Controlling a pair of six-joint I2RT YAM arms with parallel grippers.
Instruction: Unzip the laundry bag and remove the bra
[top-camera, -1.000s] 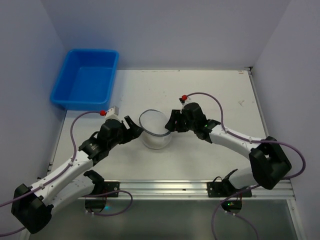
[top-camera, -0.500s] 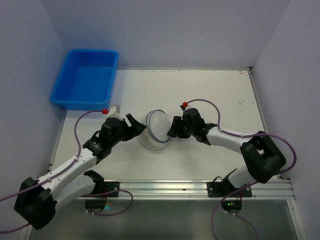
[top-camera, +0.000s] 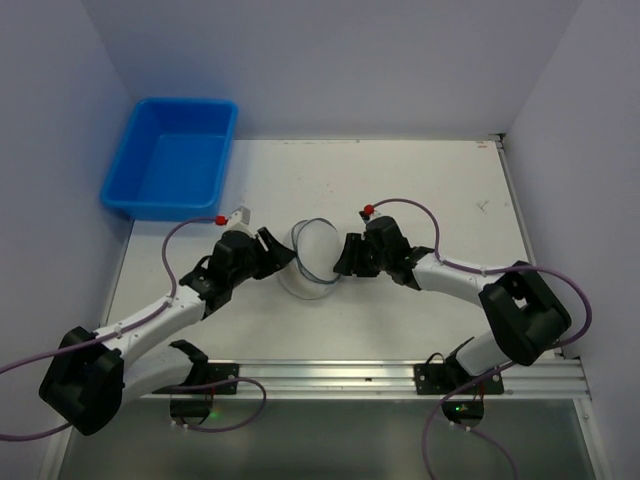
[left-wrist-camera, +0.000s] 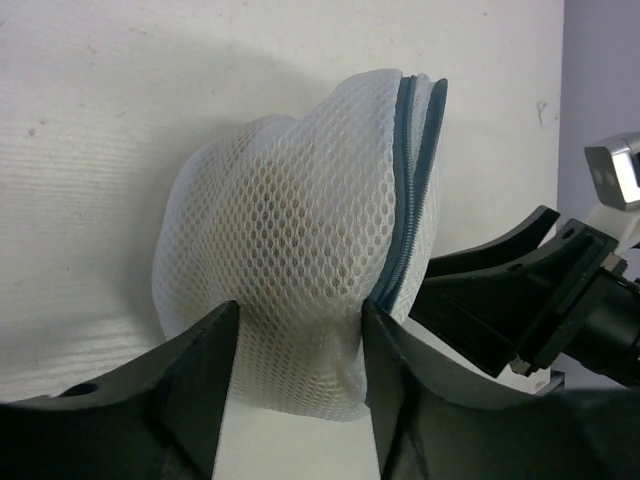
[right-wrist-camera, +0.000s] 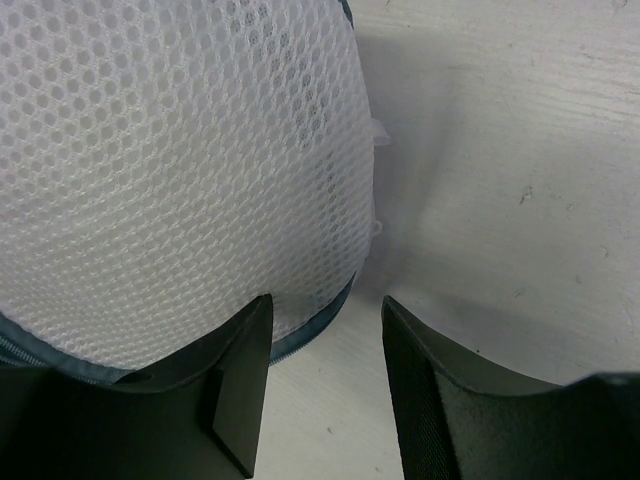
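1. Laundry bag (top-camera: 312, 258): centre of the top view, on the table (top-camera: 420, 190), tipped on its side between left gripper (top-camera: 275, 252) and right gripper (top-camera: 345, 258).
2. Left jaws apart, straddling the lower mesh and touching it on both sides; clamped or not, cannot tell. Right jaws apart, zip rim against one finger, nothing pinched.
3. Best done, by judgement: hold the mesh body firm on the left, find the pull along the zip (left-wrist-camera: 405, 190) with the right, draw along the curve, never across.
4. Soft, open-weave white mesh, likely to slip and bunch; domed drum shape; grey-blue zip tape round the flap; tan shade within, likely the bra (left-wrist-camera: 285, 200).
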